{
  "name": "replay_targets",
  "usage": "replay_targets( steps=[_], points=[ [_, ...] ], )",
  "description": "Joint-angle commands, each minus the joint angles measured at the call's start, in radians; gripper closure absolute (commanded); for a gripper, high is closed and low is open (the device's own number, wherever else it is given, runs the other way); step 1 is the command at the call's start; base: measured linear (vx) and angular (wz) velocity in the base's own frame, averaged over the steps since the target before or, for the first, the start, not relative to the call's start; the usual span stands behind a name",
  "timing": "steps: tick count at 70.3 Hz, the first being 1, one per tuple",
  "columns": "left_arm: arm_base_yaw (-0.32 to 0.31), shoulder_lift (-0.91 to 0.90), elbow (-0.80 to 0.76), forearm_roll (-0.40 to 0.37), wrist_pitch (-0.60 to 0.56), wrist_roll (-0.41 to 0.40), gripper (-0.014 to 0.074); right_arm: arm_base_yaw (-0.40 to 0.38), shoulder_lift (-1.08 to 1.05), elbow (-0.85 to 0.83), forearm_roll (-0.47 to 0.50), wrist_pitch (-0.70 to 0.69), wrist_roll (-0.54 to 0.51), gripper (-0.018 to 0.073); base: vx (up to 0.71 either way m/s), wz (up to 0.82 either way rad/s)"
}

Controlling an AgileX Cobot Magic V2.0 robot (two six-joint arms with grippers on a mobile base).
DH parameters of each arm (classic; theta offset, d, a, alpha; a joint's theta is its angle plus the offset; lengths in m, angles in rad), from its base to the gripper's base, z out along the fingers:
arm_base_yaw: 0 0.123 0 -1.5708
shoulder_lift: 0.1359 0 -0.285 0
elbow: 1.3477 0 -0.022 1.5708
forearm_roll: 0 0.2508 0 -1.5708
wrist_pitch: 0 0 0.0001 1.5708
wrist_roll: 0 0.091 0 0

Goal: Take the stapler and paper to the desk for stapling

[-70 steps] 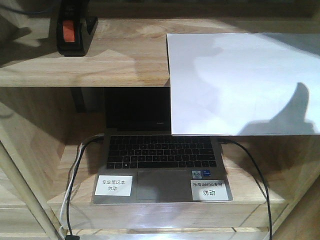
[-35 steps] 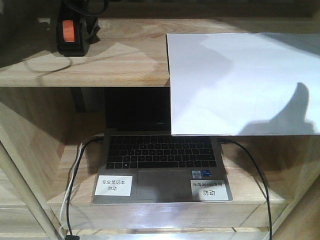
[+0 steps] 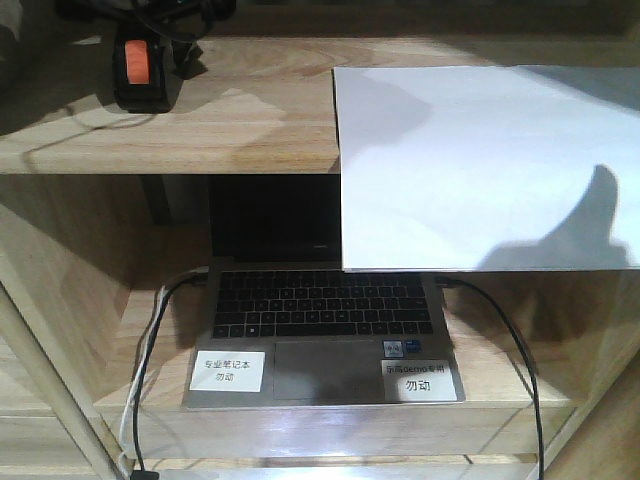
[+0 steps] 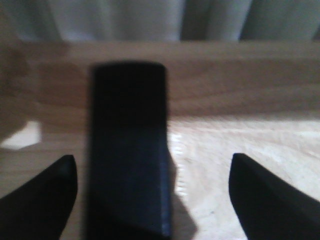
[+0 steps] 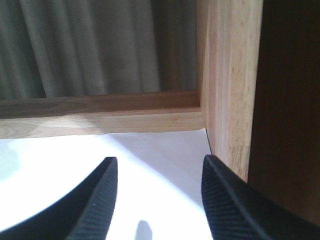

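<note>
My left tool (image 4: 152,156) has its fingers spread wide, one (image 4: 47,200) low on the left and the other (image 4: 265,200) low on the right, with nothing clamped. The stapler (image 4: 127,150) lies between them, directly ahead of me. Its long axis runs straight away from the wrist, in line with my reach, so the fingers would close across its narrow width. It is off-centre: the left finger is just beside its flank and the right finger is well apart from it. I judge I need a small shift to my left before closing. I cannot tell whether the left finger touches it, because the wrist view is blurred.

My right tool (image 5: 157,162) is also apart and empty. It hangs above the far right corner of the paper (image 5: 150,150), close to the wooden upright. That makes the left arm the nearer one for the stapler and the right arm the nearer one for the sheet.

From the front, the stapler (image 3: 140,70) is a small black body resting flat on the tabletop (image 3: 250,130), with an orange-red patch on the end facing the camera. The paper (image 3: 480,165) is white and blank, crossed by shadows. It lies well to the right, and its near edge overhangs the tabletop's front, covering part of the laptop (image 3: 320,330) on the level below.
</note>
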Motion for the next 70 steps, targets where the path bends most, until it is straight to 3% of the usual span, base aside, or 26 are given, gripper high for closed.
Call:
replay_targets(
  steps=[1,12,19,24,39,70],
  points=[
    [0.001,-0.04,-0.027,0.025,-0.023,-0.003,0.0035,-0.004,0.01,-0.03,0.002,-0.071,-0.007,0.0199,0.0,0.0],
    [0.001,-0.04,-0.027,0.002,-0.023,-0.003,0.0082,-0.004,0.01,-0.03,0.002,-0.071,-0.007,0.0199,0.0,0.0],
    [0.001,-0.04,-0.027,0.0,-0.023,-0.003,0.0161,-0.004,0.01,-0.03,0.002,-0.071,-0.007,0.0199,0.0,0.0],
    [0.001,-0.04,-0.027,-0.004,-0.023,-0.003,0.0244,-0.004,0.01,-0.03,0.002,-0.071,-0.007,0.0199,0.0,0.0],
    [0.001,-0.04,-0.027,-0.016,-0.023,-0.003,0.0601,-0.004,0.01,-0.03,0.002,-0.071,-0.007,0.0199,0.0,0.0],
    [-0.003,-0.107,-0.027,-0.009,-0.077,0.06,0.0604,-0.004,0.01,-0.03,0.002,-0.072,-0.007,0.0199,0.0,0.0]
  ],
)
